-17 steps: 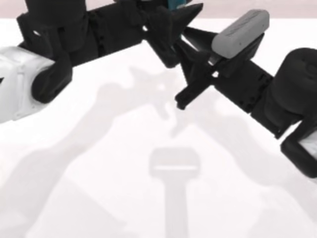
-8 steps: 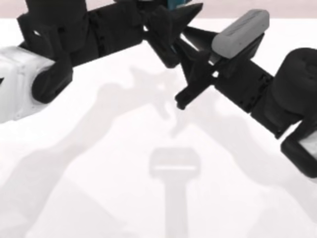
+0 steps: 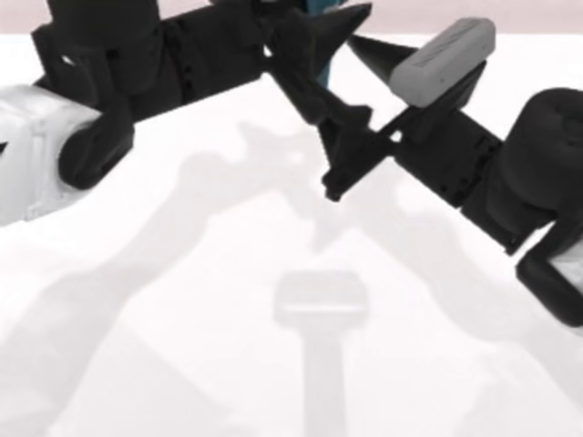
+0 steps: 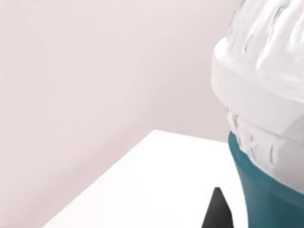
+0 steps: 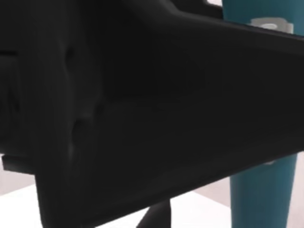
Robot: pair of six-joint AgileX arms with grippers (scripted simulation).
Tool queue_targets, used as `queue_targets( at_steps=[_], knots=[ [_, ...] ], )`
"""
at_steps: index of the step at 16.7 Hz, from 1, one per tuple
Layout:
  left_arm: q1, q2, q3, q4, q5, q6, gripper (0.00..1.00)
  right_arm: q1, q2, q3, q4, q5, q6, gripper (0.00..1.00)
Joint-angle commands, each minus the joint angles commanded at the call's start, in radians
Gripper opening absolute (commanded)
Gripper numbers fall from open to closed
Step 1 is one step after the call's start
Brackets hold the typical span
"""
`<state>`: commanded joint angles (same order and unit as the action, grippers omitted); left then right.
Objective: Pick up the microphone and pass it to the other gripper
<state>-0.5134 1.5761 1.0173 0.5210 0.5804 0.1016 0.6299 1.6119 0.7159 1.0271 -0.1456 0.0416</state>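
Observation:
The microphone [image 3: 319, 7] is held up high at the far middle of the table; only a bit of its teal handle shows at the top view's upper edge. My left gripper [image 3: 319, 32], the one with no grey block, is shut on it. In the left wrist view its white-silver head and teal handle [image 4: 266, 118] fill one side, beside one black fingertip [image 4: 217, 209]. My right gripper [image 3: 344, 114], with the grey block [image 3: 444, 56] on its wrist, stands open, its fingers spread clear of the handle. The right wrist view shows the teal handle [image 5: 260, 194] behind the left gripper's dark body.
The white table [image 3: 182, 319] lies far below both grippers and carries only shadows. Its far edge meets a pale pink wall [image 4: 71, 95]. The two arms cross close together at the far middle.
The right gripper's fingers have spread apart and let go of the microphone. The left gripper stays where it was, still closed on the handle.

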Motion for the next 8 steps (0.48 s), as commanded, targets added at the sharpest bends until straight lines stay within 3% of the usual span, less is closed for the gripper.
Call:
queue_targets(
  at_steps=[8],
  knots=[
    [0.000, 0.000, 0.000, 0.000, 0.000, 0.000, 0.00, 0.000, 0.000, 0.000, 0.000, 0.000, 0.000, 1.00]
  ],
)
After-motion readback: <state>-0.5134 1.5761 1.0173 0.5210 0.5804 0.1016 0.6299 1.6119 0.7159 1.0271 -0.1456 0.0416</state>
